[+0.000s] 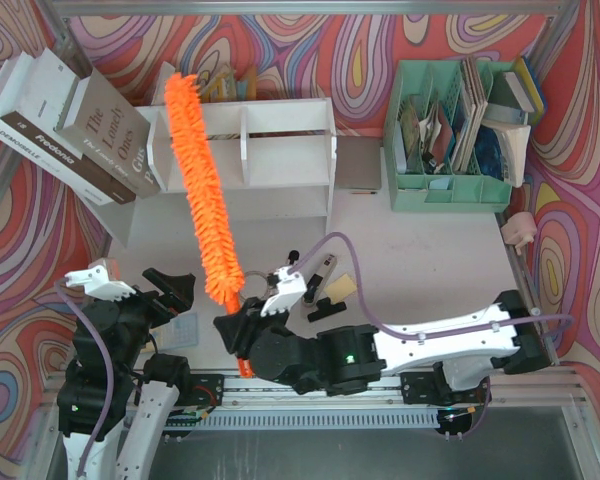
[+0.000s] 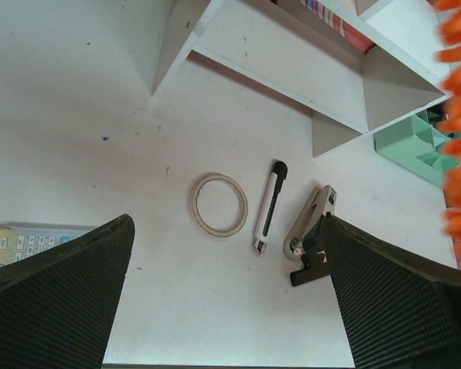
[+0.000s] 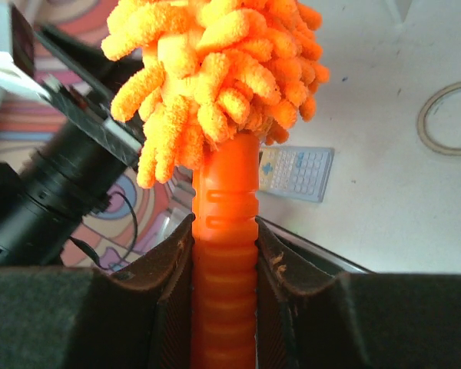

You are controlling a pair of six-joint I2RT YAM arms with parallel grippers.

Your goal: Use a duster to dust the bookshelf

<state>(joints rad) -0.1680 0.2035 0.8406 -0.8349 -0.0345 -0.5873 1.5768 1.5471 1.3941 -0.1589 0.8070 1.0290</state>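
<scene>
Two grippers: right gripper clamped on duster handle; left gripper spread wide, empty. From above, duster head crosses bookshelf left compartment diagonally, tip past back edge. Dusting looks underway. Right compartment and lower tier probably left.

White table, top view: storage along far edge, small bits nr centre.
Table carries bookshelf at 12 o'clock, mint organizer at 1–2 o'clock, grey flat item btwn them. Book stack at 10 o'clock, by shelf's end. Calculator flat at 7 o'clock. Nr centre: tape ring, black-white pen-like tool just beside it, grey hinged tool next along, none touching. Yellowish block close by; pink item at 3 o'clock edge.
</scene>
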